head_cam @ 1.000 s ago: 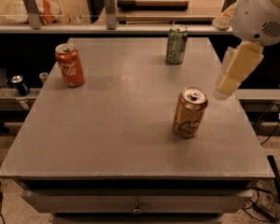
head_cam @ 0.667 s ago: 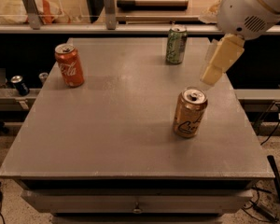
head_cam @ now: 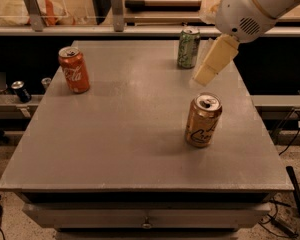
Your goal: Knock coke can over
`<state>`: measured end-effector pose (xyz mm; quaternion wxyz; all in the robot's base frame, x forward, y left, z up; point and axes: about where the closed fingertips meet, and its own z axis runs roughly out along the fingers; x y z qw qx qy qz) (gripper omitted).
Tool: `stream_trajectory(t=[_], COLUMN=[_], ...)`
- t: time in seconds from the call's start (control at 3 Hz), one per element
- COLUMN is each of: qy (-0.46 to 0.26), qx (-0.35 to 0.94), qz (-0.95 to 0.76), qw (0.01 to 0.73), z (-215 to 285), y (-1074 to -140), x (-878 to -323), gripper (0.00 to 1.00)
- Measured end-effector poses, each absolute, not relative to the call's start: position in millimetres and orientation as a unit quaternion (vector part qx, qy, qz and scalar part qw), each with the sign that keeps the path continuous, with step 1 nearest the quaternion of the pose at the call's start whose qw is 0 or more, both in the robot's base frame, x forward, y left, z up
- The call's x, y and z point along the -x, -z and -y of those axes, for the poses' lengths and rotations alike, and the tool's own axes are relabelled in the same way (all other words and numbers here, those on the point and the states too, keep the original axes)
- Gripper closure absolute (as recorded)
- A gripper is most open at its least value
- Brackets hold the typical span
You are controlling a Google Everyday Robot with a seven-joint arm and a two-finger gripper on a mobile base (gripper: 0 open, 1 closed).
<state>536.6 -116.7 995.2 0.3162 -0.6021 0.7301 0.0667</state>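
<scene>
Red coke can (head_cam: 74, 70) stands well apart from fingers (head_cam: 215, 61) near green can (head_cam: 188, 47).

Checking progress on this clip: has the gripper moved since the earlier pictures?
Yes. The gripper has shifted left in the view: it was right of the gold can, now it hangs just beyond it, near the green can, far from the coke can.

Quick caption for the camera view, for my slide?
Gripper hovers over grey table between pale green can and gold can; upright red-orange aluminium Coca-Cola can stands untouched, far left.
</scene>
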Motion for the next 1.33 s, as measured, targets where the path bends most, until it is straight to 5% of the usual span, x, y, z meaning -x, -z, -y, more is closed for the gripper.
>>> stream_trajectory(t=[0.67, 1.33], qy=[-0.099, -0.182], qx=[0.592, 0.619], qz=[-0.714, -0.64], qw=[0.36, 0.417], z=[101.5, 23.7], y=[-990.5, -987.2], x=[-544.6, -572.4], gripper=[0.0, 0.0])
